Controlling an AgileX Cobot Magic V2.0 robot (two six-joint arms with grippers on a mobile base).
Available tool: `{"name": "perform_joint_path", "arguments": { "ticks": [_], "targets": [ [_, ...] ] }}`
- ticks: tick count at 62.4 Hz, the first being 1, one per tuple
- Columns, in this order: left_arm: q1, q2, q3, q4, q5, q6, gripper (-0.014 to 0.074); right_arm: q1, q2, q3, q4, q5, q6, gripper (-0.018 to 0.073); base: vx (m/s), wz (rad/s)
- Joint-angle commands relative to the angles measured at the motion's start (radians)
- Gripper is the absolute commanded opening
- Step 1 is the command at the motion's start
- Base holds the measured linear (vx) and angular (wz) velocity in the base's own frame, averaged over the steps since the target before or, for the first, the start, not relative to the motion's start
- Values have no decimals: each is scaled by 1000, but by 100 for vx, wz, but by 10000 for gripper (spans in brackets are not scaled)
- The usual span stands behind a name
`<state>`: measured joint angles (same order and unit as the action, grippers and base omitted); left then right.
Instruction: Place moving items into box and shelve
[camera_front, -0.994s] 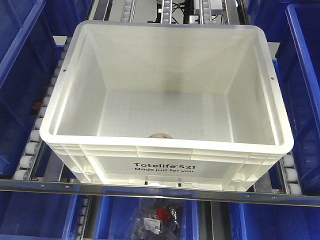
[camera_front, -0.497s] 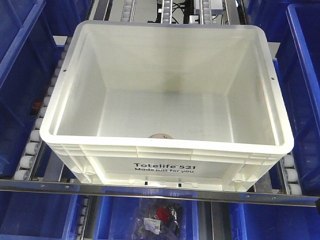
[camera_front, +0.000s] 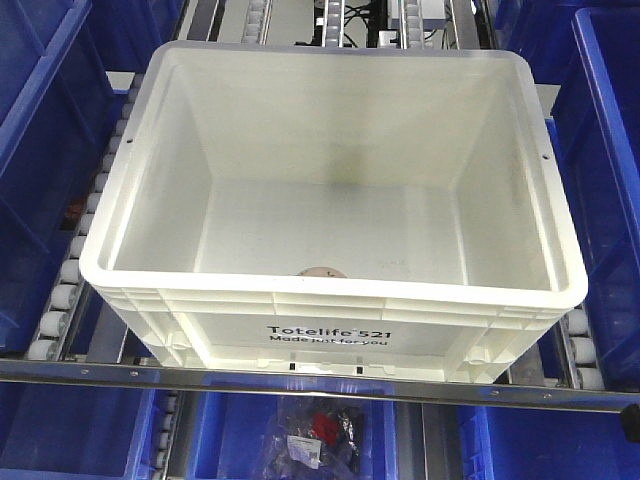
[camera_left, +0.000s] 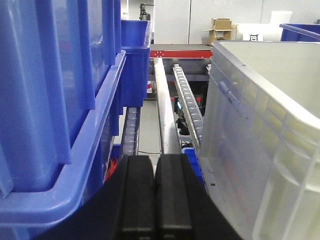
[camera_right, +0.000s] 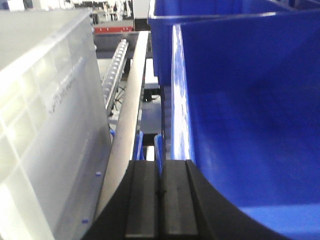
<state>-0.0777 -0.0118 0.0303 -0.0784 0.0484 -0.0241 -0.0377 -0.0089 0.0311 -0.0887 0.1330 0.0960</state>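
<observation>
- The box (camera_front: 330, 330), a big white crate with black print on its front wall, fills the centre of the front view. It sits on the roller rails (camera_front: 75, 270) of the shelf, so it seems to be shelved already or nearly so.
- Blue bins (camera_front: 40, 150) flank it at the left and right edges of the frame, with more below.
- The left hand (camera_left: 154, 200), at the bottom centre of its wrist view, is closed and empty, pointing toward the gap between a blue bin and the box's left wall, probably placed there to steady or push the box.
- The right hand (camera_right: 161, 202) is likewise closed on nothing, pointing toward the gap between the box's right wall and a blue bin.
- A small pinkish item (camera_front: 320, 270) peeks over the near rim inside the box; likely one plush ball. The other is not visible.
</observation>
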Motion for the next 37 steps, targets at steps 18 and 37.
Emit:
{"name": "perform_joint_path", "arguments": {
  "ticks": [18, 37],
  "targets": [
    [-2, -8, 20, -9, -84, -3, -6, 1, -24, 6, 4, -114, -10, -6, 0, 0],
    [-2, -8, 20, -9, -84, -3, -6, 1, -24, 6, 4, -114, -10, -6, 0, 0]
  ]
}}
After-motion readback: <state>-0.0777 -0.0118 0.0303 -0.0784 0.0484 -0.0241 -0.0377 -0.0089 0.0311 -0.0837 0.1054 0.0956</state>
